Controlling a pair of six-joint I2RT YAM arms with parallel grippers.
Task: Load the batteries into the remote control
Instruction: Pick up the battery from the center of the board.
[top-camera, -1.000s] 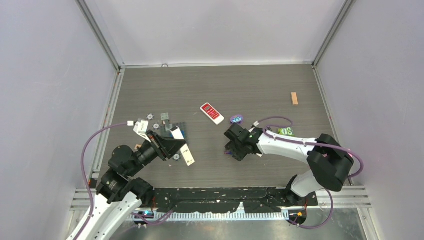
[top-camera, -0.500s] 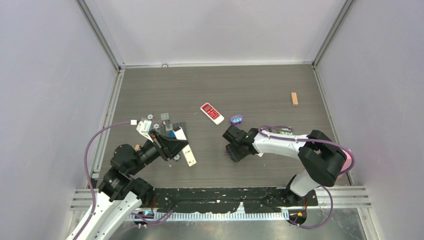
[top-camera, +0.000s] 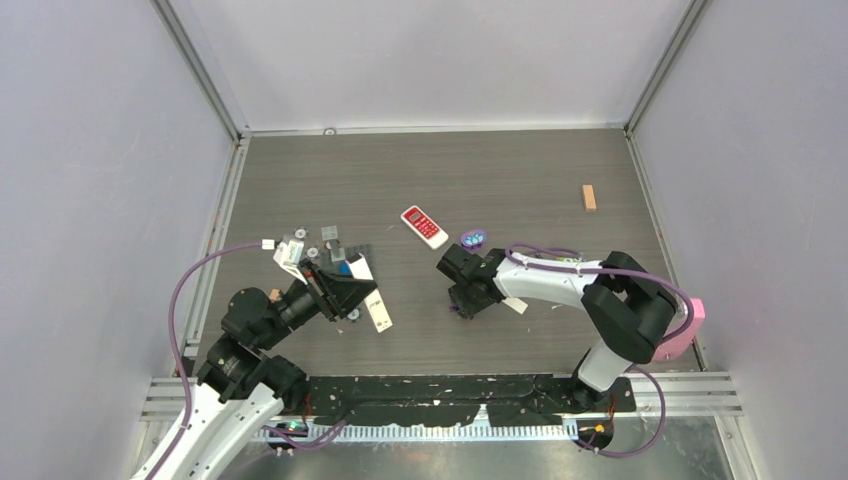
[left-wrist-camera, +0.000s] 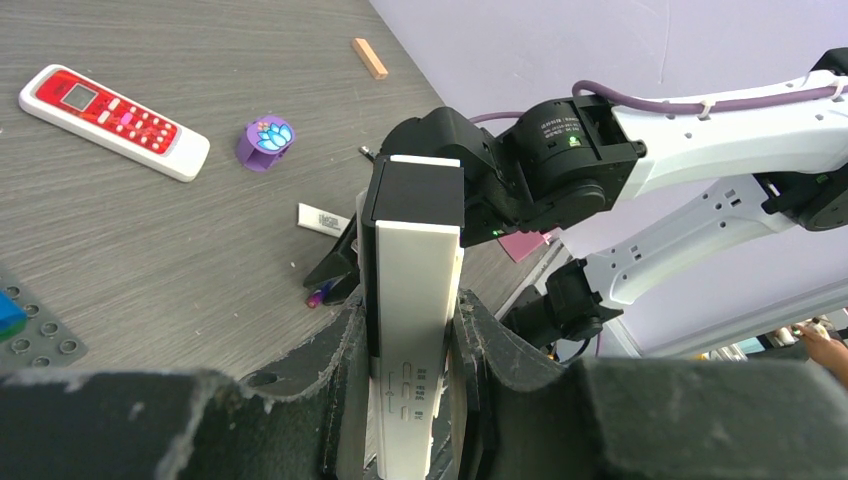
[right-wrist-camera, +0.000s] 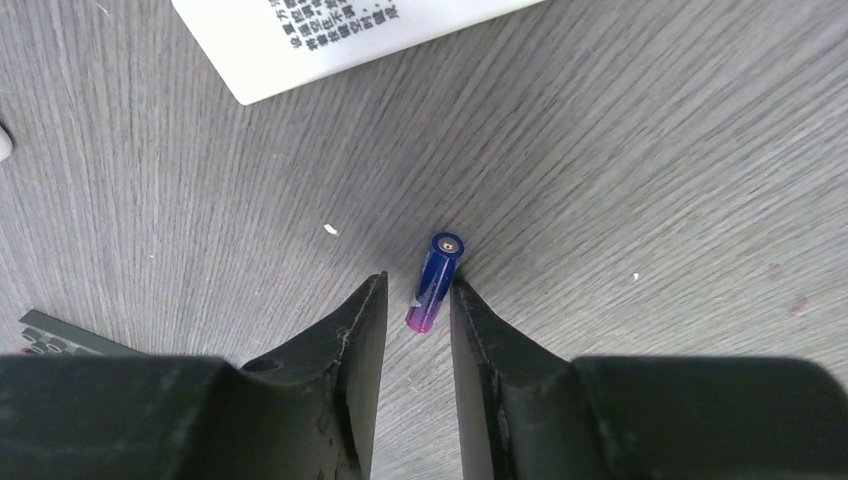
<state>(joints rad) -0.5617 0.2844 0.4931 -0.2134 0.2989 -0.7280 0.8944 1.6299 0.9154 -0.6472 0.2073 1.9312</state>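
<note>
My left gripper (left-wrist-camera: 410, 312) is shut on the remote control (left-wrist-camera: 414, 250), a long narrow white bar with a black end, held tilted above the table at the left (top-camera: 376, 312). On the table near the middle lies a blue-purple battery (right-wrist-camera: 437, 282), pink at its near end. My right gripper (right-wrist-camera: 418, 290) reaches down with a fingertip on each side of it. The right fingertip (right-wrist-camera: 462, 295) touches the battery, and a gap remains on the other side. The left wrist view shows the same battery (left-wrist-camera: 319, 296) under the right gripper (top-camera: 462, 300). No other batteries are in view.
A wider white remote with a red face (top-camera: 424, 226) and a purple round toy (top-camera: 473, 238) lie beyond the right gripper. A white printed piece (right-wrist-camera: 340, 30) lies just past the battery. Small plates and parts (top-camera: 330, 248) sit at the left. A wooden block (top-camera: 589, 197) lies far right.
The right gripper has shifted a little to the left and its jaws have narrowed around the blue-purple battery. The left gripper and the remote have hardly moved.
</note>
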